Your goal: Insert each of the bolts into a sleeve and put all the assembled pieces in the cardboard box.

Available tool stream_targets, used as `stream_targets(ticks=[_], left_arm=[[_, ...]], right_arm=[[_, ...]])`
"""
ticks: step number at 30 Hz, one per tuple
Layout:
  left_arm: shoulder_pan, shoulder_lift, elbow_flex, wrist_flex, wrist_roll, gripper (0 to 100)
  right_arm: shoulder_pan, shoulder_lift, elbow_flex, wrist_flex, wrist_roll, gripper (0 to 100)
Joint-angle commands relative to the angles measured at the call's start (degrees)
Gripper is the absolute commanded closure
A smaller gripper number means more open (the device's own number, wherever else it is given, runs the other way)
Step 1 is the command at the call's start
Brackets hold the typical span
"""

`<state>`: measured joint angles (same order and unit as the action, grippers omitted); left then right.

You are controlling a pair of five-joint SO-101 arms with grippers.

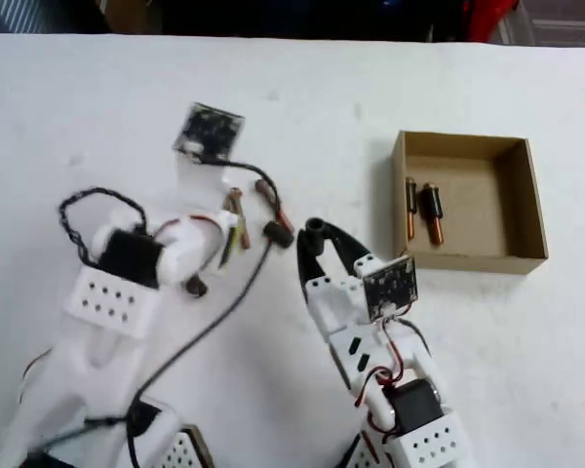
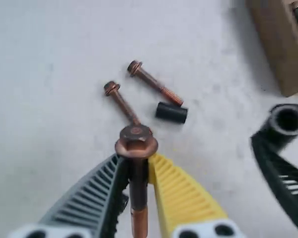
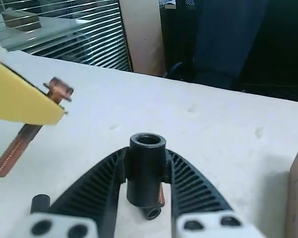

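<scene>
Held bolt [image 2: 137,171]: copper, flanged hex head. Your left gripper [image 2: 137,159] has its grey and yellow fingers [image 2: 181,193] clamped on the shank, no wider apart than the shank is thick. The head stands proud of the fingertips and the threaded end runs back between them.

Held sleeve [image 3: 146,166]: black, upright, bore facing up. The black fingers [image 3: 94,191] of your right gripper [image 3: 146,157] pinch it from both sides. In the high view the two grippers are near each other but apart. The right one lies between the left one and the cardboard box [image 1: 473,261].

On the table [image 1: 127,97] beyond your held bolt lie a loose bolt [image 2: 120,99] and a second loose bolt [image 2: 154,82]. A loose sleeve [image 2: 171,112] lies on its side just beside the second bolt's threaded end.

Box: open. A first assembled piece [image 1: 409,207] and a second assembled piece [image 1: 432,214] lie side by side near the wall facing the arms' side.
</scene>
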<state>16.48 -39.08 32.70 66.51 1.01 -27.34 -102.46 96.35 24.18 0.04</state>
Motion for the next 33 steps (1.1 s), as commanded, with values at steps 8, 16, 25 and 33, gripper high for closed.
stream_targets(ticks=[8,16,25,33], left_arm=[[5.14,-13.23,-0.44,-11.16,-0.09,98],[10.33,-18.86,-0.26,-17.85,0.00,98],[11.91,-31.60,19.16,-40.00,-0.09,98],[12.00,-32.92,27.16,-48.62,0.09,98]], right_arm=[[-1.98,-0.66,0.53,-7.60,-0.53,98.1],[-5.85,-0.57,0.53,-7.52,-0.44,98.1],[-6.02,-0.66,0.53,-5.32,-0.44,98.1],[-6.20,-0.66,0.53,-5.14,-0.44,98.1]])
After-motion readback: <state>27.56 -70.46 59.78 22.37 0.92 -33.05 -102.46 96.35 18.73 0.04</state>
